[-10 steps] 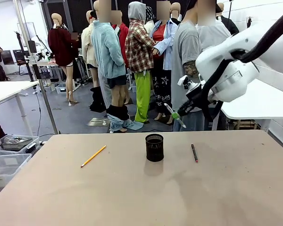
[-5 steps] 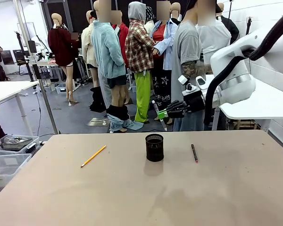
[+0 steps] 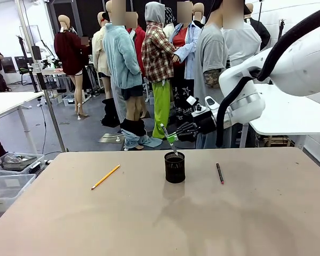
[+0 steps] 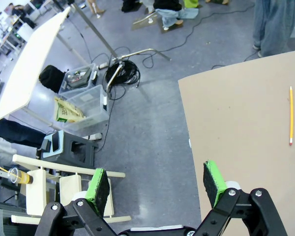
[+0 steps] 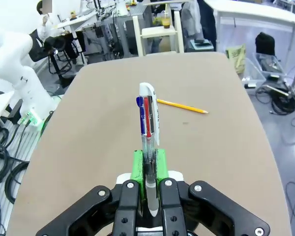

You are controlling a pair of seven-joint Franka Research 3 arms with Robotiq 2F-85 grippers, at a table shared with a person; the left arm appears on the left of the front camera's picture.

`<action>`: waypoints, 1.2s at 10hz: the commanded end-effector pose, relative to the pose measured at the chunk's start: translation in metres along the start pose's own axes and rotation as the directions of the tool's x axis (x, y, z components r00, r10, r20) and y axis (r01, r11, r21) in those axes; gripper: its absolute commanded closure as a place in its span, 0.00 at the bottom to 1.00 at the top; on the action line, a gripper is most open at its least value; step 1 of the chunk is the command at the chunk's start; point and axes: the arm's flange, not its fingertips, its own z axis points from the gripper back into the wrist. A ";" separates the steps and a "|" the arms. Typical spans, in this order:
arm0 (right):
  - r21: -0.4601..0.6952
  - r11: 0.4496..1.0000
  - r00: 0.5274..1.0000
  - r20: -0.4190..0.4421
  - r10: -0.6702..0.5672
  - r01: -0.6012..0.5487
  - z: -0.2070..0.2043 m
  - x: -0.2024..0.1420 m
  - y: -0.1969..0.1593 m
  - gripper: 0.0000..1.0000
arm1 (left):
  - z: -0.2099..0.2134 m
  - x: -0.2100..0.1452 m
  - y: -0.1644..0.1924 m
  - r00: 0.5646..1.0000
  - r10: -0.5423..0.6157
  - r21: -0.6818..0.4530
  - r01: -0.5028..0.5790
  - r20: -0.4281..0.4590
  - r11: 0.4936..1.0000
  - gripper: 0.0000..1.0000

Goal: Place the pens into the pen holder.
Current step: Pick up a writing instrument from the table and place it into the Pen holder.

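The whitish pen, clamped in the right jaws, has swung over the pen holder; left jaws stand wide.

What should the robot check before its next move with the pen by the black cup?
1. Grip: right gripper shut on whitish pen: ok.
2. Cup: pen holder standing upright: ok.
3. Pen tip inside the holder's rim: cannot tell.
4. Pen straight up: not ok, tilted.
5. Other arm: left gripper open, holding nothing: ok.
6. Table: yellow pencil and dark pen lying apart from holder: ok.
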 end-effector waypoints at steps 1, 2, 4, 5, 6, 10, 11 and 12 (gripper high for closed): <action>-0.025 0.998 0.997 -0.053 -0.052 0.050 -0.005 -0.009 -0.016 1.00 | 0.000 -0.001 0.002 1.000 0.001 0.006 -0.001 -0.004 1.000 0.00; -0.022 0.999 0.997 -0.059 -0.048 0.046 -0.004 -0.014 -0.019 1.00 | 0.000 -0.001 0.002 1.000 0.001 0.006 -0.001 -0.004 1.000 0.00; -0.003 0.998 0.996 -0.052 -0.068 0.068 -0.003 -0.023 -0.021 1.00 | 0.000 -0.001 0.002 1.000 0.001 0.006 -0.001 -0.004 1.000 0.00; 0.004 0.997 0.995 -0.060 -0.077 0.077 -0.002 -0.028 -0.016 1.00 | 0.000 -0.001 0.002 1.000 0.001 0.006 -0.001 -0.004 1.000 0.00; 0.003 0.997 0.994 -0.079 -0.073 0.074 -0.005 -0.032 -0.013 1.00 | 0.000 -0.001 0.002 1.000 0.001 0.006 -0.001 -0.004 1.000 0.00; -0.004 0.996 0.989 -0.121 -0.088 0.089 -0.005 -0.040 -0.009 0.49 | 0.000 -0.001 0.002 1.000 0.001 0.006 -0.001 -0.004 1.000 0.00; -0.008 0.995 0.987 -0.129 -0.097 0.097 -0.001 -0.039 -0.006 0.29 | 0.000 -0.001 0.002 1.000 0.001 0.006 -0.001 -0.004 1.000 0.00; -0.053 0.995 0.983 -0.158 -0.097 0.090 0.008 -0.038 0.002 0.29 | 0.000 -0.001 0.002 1.000 0.001 0.006 -0.001 -0.004 1.000 0.00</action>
